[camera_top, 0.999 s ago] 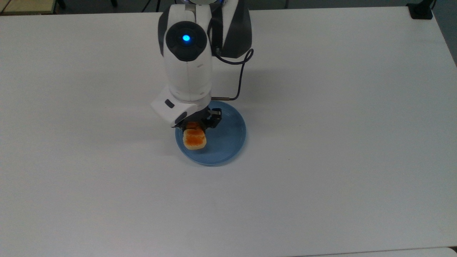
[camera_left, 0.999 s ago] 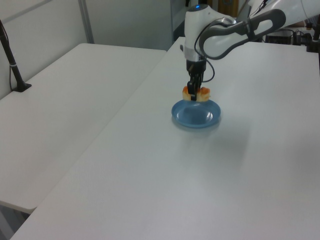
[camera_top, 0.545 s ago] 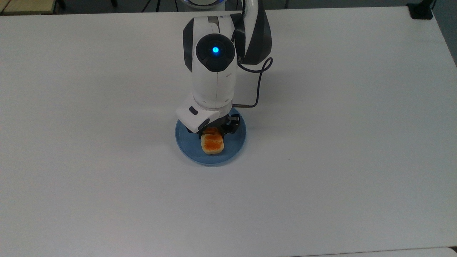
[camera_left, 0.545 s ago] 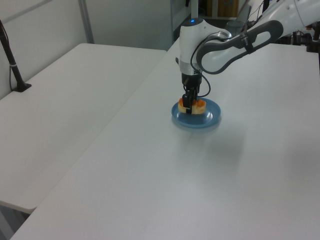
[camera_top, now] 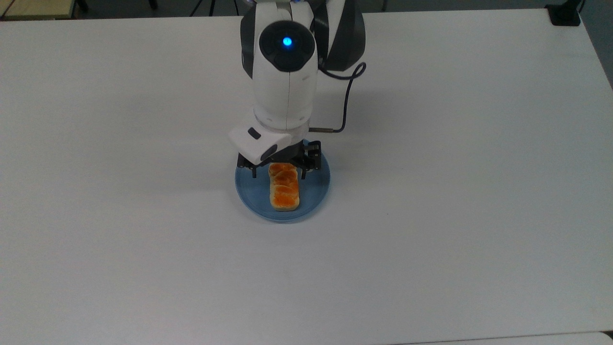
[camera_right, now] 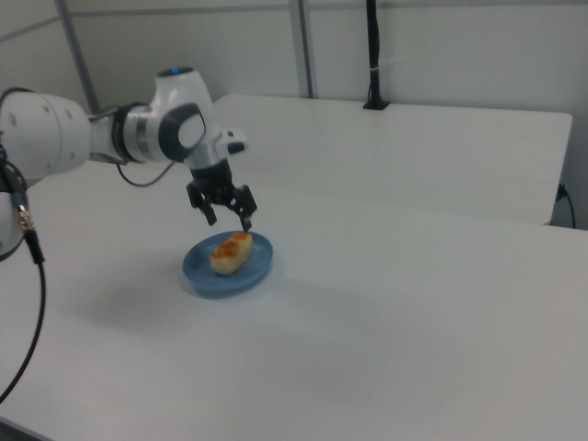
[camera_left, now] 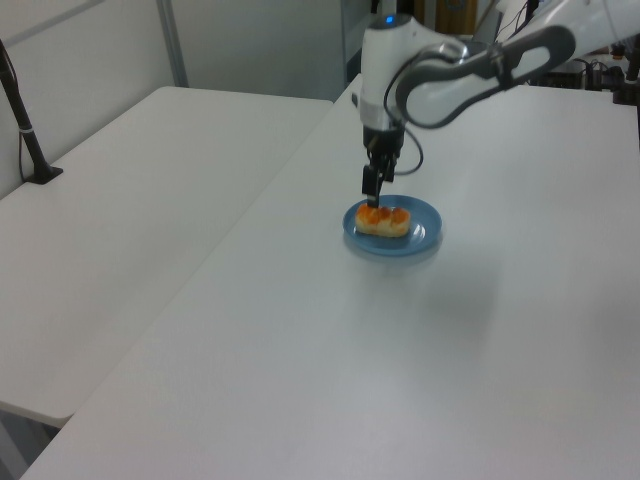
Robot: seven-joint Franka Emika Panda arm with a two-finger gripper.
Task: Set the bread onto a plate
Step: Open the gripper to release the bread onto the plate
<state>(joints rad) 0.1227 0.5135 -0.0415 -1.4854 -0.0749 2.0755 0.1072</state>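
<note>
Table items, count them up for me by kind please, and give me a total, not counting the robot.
Bread: 1, lying on the plate
Plate: 1, blue
Total: 2

White table (camera_top: pixel 431 191) bears the blue plate (camera_top: pixel 313 191).
</note>
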